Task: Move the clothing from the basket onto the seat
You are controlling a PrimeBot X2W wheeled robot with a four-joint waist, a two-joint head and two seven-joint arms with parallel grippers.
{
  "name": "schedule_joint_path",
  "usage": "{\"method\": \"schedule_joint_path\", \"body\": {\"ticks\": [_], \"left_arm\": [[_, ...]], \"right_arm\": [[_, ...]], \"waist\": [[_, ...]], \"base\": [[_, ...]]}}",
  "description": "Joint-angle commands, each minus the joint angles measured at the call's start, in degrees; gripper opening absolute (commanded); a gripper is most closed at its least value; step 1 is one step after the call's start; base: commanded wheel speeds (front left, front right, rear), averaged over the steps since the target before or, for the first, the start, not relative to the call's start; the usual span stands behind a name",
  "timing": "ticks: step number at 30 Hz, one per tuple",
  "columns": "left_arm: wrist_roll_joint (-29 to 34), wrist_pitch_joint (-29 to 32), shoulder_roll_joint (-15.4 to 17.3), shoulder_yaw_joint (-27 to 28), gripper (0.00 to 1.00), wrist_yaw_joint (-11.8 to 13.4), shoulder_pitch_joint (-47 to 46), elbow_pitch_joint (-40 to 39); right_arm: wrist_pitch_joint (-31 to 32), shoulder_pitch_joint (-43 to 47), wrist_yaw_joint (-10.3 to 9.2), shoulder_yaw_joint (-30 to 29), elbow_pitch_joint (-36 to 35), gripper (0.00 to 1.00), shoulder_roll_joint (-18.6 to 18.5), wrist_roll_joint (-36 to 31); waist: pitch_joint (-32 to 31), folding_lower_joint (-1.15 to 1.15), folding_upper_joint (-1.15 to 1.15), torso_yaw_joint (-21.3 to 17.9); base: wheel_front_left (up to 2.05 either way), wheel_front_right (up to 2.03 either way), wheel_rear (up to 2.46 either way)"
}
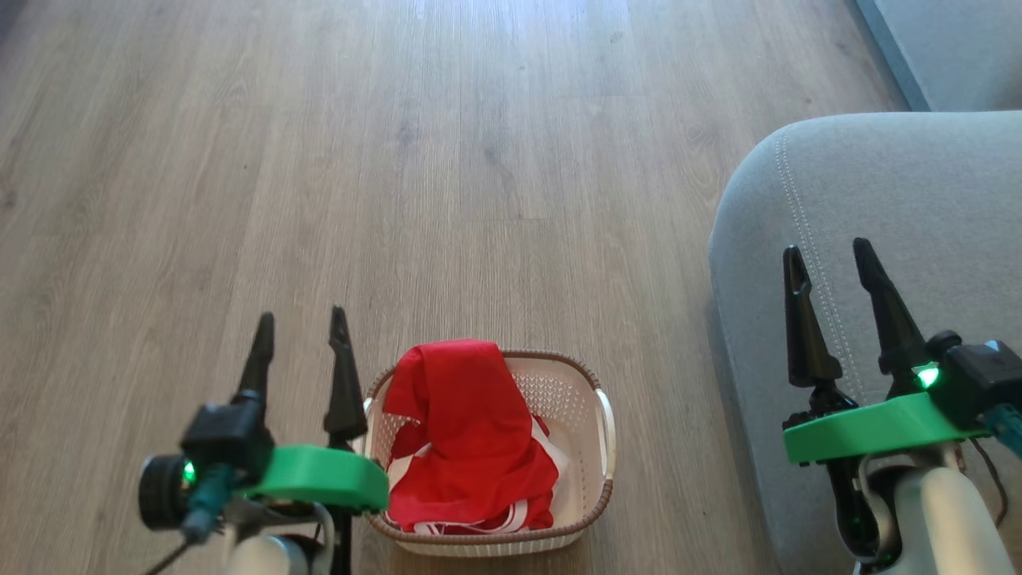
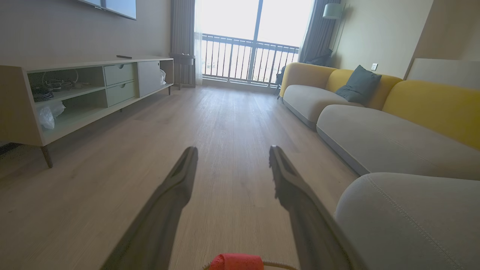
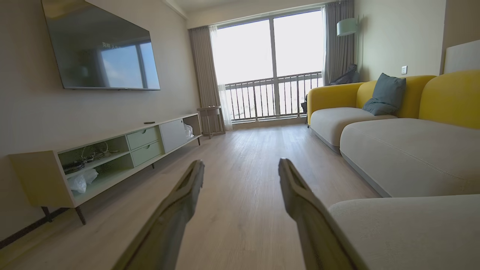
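Observation:
The cream basket (image 1: 600, 415) stands on the wooden floor at the bottom middle of the head view. Red clothing (image 1: 467, 431) with white trim fills its left and middle part and drapes over the far rim; a red edge of the clothing (image 2: 236, 261) peeks in at the bottom of the left wrist view. My left gripper (image 1: 302, 323) hovers open just left of the basket, holding nothing. The grey seat (image 1: 902, 208) lies to the right, and my right gripper (image 1: 830, 255) hangs open above its left edge. The seat (image 2: 408, 213) also shows in the left wrist view and the seat (image 3: 412, 232) in the right wrist view.
Bare wooden floor (image 1: 447, 160) stretches ahead. Further on, a grey and yellow sofa (image 3: 397, 142) with a dark cushion lines the right wall. A low TV cabinet (image 3: 112, 153) under a wall screen stands at the left. A balcony window (image 3: 270, 67) closes the far end.

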Motion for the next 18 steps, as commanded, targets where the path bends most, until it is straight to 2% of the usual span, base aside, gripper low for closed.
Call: {"method": "schedule_joint_path", "body": {"ticks": [1, 5, 10, 15, 18], "left_arm": [[1.96, -0.88, 1.11, 0.35, 1.00, 1.13, -3.13, -0.95], [3.61, -1.56, 1.45, -1.68, 1.00, 1.90, -2.86, 2.03], [4.94, -2.42, 0.64, -2.50, 1.00, 1.17, -2.16, 5.07], [7.23, -3.27, -0.25, -1.60, 1.00, -1.73, -1.22, 9.58], [9.73, -3.79, -0.74, -1.01, 1.00, -2.54, -0.94, 10.55]], "right_arm": [[-0.94, -2.89, 0.35, 1.14, -2.05, 1.00, -0.20, -2.29], [-1.62, -1.69, 0.36, 2.69, 0.28, 1.00, -0.20, -6.07], [-2.46, -0.82, 0.38, 4.60, 5.20, 1.00, -0.20, -10.31], [-3.30, -0.96, 0.40, 4.86, 7.62, 1.00, -0.19, -12.24], [-3.81, -1.20, 0.41, 4.95, 8.09, 1.00, -0.19, -13.19]], "waist": [[-0.11, 0.00, 0.00, 0.02], [-0.46, 0.00, 0.00, 0.09], [-0.71, 0.00, 0.00, 0.01], [-0.90, 0.00, 0.00, -0.03], [-0.99, 0.00, 0.00, -0.04]], "base": [[0.00, 0.00, 0.00], [0.00, 0.00, 0.00], [0.00, 0.00, 0.00], [0.00, 0.00, 0.00], [0.00, 0.00, 0.00]]}}
